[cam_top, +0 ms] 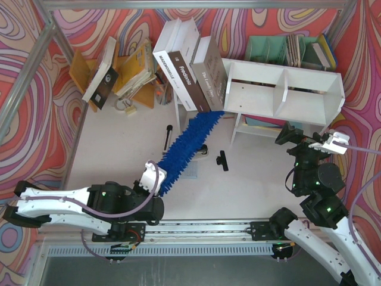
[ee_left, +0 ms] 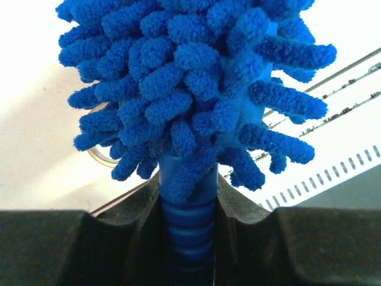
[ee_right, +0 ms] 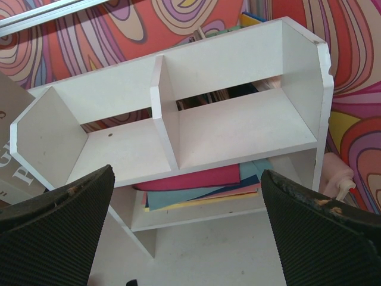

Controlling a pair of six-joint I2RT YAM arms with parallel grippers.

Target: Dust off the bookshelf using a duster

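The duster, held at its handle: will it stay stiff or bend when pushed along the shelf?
Probably fairly stiff: the duster runs straight out from the left gripper. Its fluffy noodles likely squash softly and drag little.

Overhead view: looks down from above the near edge across the whole table (cam_top: 256, 185). Left wrist view: very close on the duster (ee_left: 190, 89). Right wrist view: faces the bookshelf (ee_right: 232, 128) front, near. The overhead view shares both.
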